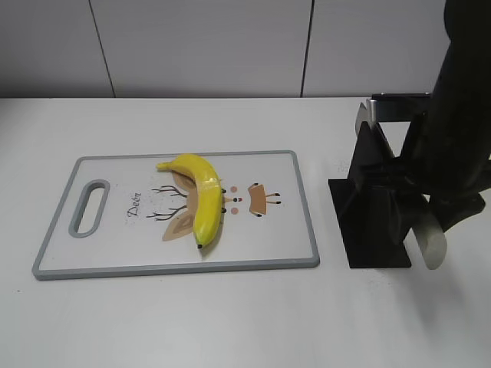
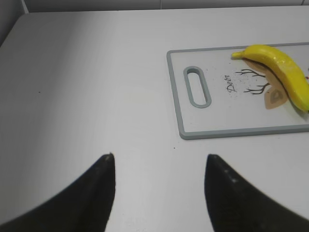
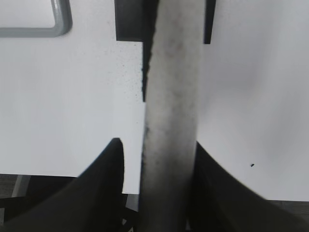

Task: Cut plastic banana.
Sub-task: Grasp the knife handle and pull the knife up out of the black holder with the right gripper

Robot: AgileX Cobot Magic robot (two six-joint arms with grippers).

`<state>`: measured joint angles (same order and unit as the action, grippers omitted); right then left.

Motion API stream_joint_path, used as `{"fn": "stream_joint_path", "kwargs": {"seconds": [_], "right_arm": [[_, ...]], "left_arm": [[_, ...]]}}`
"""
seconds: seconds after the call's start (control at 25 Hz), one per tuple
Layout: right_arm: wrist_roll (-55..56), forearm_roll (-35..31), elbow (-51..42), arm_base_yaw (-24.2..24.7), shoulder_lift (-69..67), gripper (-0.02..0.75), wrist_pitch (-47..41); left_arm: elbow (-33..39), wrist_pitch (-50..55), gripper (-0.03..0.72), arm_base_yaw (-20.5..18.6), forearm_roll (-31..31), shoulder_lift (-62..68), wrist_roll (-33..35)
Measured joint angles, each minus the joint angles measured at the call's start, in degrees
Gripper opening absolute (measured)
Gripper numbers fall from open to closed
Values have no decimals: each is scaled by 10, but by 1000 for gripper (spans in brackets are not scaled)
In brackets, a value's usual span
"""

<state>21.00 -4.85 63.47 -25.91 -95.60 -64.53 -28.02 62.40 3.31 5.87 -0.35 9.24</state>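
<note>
Banana on the board, right end effector at the knife stand

Exterior: the banana [image 1: 201,195] lay on the cutting board [image 1: 115,261], well left of the right end effector [image 1: 430,234] by the black stand [image 1: 368,222]. Left wrist: the left end effector [image 2: 159,169] hovered spread over bare counter [image 2: 87,87], banana up right. Right wrist: the right end effector's 2 fingers [image 3: 108,179] flanked a grey knife handle [image 3: 169,145]; grip unclear.

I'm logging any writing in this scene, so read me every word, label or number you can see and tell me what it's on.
"Deer": in dark cursive script on the cutting board, between its handle slot and the printed deer drawing under the banana.
Nothing else is readable: the black knife stand, the table and both grippers, left and right, show no text.
</note>
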Motion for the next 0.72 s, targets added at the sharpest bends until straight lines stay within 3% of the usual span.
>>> {"fn": "stream_joint_path", "kwargs": {"seconds": [0.08,0.2,0.72], "right_arm": [[0,-1,0,0,-1,286,0],[3,5,0,1,-2,167,-3],[5,-6,38,1,25,169,-45]], "left_arm": [[0,0,552,0,0,0,0],[0,0,552,0,0,0,0],[0,0,552,0,0,0,0]]}}
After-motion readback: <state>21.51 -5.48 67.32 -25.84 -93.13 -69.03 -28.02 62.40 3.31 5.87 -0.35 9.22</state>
